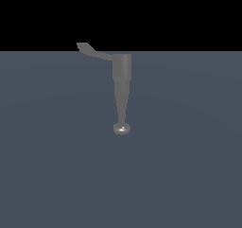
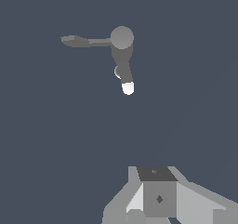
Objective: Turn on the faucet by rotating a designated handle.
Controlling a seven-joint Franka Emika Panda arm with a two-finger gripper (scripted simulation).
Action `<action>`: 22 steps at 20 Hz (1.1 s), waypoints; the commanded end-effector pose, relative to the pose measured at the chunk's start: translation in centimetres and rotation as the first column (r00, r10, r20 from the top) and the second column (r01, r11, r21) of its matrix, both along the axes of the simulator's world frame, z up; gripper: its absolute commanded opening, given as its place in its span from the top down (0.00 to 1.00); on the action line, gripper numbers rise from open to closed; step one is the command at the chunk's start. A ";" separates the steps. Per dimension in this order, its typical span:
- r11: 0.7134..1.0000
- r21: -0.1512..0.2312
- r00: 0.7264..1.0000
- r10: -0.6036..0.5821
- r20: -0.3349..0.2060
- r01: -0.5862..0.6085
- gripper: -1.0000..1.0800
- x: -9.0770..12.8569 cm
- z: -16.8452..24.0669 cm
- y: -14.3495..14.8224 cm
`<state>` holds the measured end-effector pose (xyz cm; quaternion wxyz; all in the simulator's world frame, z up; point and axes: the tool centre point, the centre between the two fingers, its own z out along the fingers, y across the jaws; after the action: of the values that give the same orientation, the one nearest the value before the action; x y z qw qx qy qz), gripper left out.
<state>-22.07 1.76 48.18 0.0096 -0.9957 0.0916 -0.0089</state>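
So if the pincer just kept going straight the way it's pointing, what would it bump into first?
Probably just the bare floor. The pincer points down at open ground, with the faucet and its handle off to one side. Depth is hard to judge, so this is a guess.

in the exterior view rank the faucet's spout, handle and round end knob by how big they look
1. spout, the longest part, tapering downward
2. handle, shorter and thinner, branching toward the exterior view's left
3. knob, clearly smallest

The claw is not in this view.
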 end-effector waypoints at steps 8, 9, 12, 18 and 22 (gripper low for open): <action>0.978 0.000 0.978 -0.208 -0.007 0.208 1.00 4.1 -1.2 0.8; 0.973 0.000 0.973 -0.231 -0.007 0.231 1.00 4.6 -1.4 0.9; 0.955 0.000 0.955 -0.298 -0.009 0.298 1.00 5.9 -1.9 1.2; 0.904 -0.002 0.904 -0.427 -0.013 0.427 1.00 8.6 -3.2 1.9; 0.861 -0.003 0.861 -0.508 -0.015 0.508 1.00 10.3 -4.1 2.4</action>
<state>-12.41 3.96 44.42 0.0068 -0.9426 0.3338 -0.0038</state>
